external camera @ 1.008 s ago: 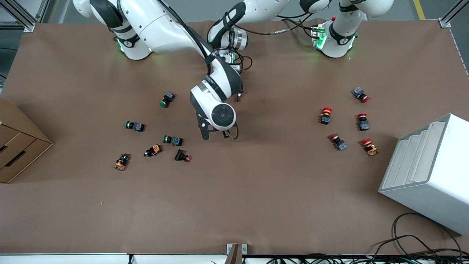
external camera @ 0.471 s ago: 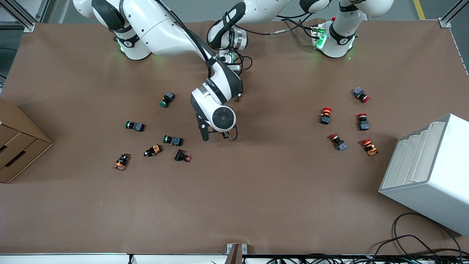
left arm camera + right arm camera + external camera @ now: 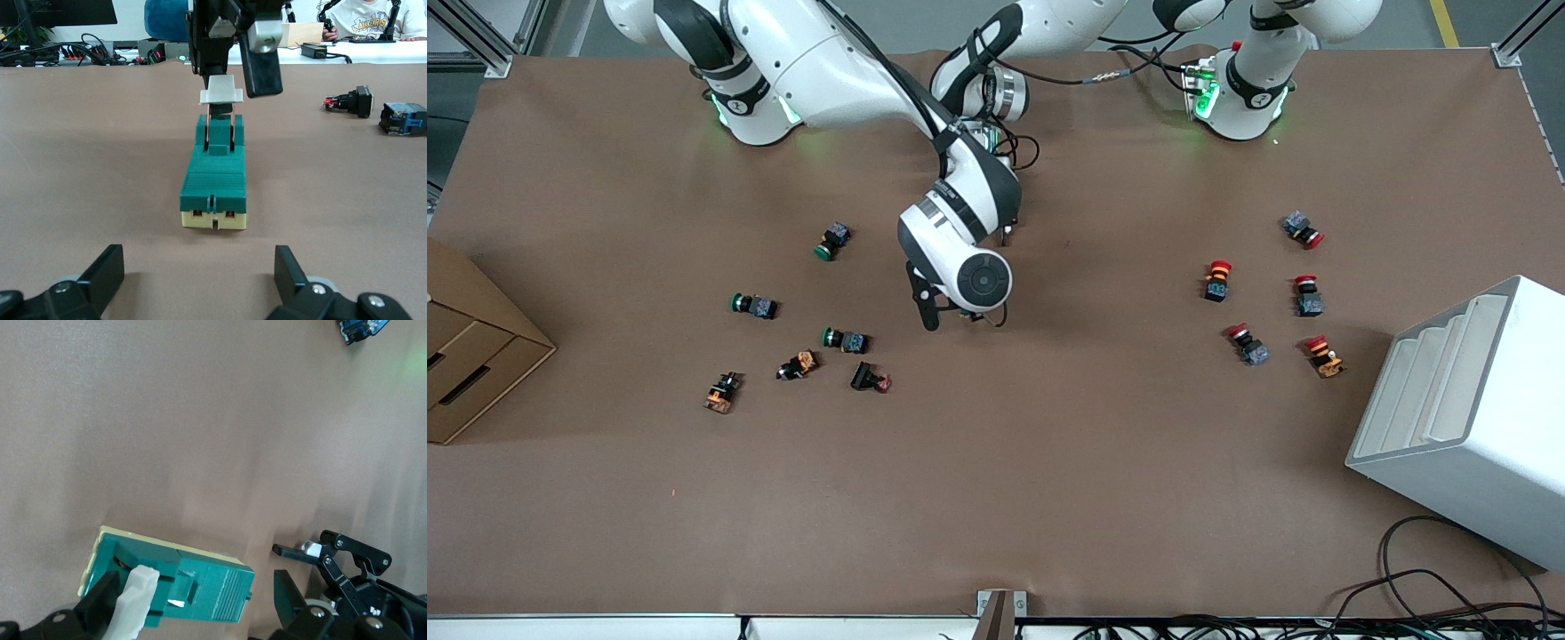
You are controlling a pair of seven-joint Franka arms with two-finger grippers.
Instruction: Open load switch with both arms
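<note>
The load switch (image 3: 213, 187) is a dark-green block on a cream base, lying on the brown table near its middle. Its white lever (image 3: 220, 99) stands raised at the end away from the left gripper. My right gripper (image 3: 195, 600) is open and hovers above and to one side of the switch, with one finger (image 3: 103, 603) next to the lever (image 3: 133, 603). My left gripper (image 3: 199, 270) is open, low over the table, with the switch's cream end just ahead of its fingers (image 3: 110, 270). In the front view the right hand (image 3: 978, 280) covers the switch.
Green-capped push buttons (image 3: 833, 240) (image 3: 754, 305) and orange parts (image 3: 799, 364) lie toward the right arm's end. Red mushroom buttons (image 3: 1216, 279) (image 3: 1307, 293) lie toward the left arm's end. A cardboard box (image 3: 471, 347) and a white bin (image 3: 1467, 418) stand at the table's ends.
The right hand has shifted a little toward the left arm's end of the table and toward the bases. The left arm has barely moved.
</note>
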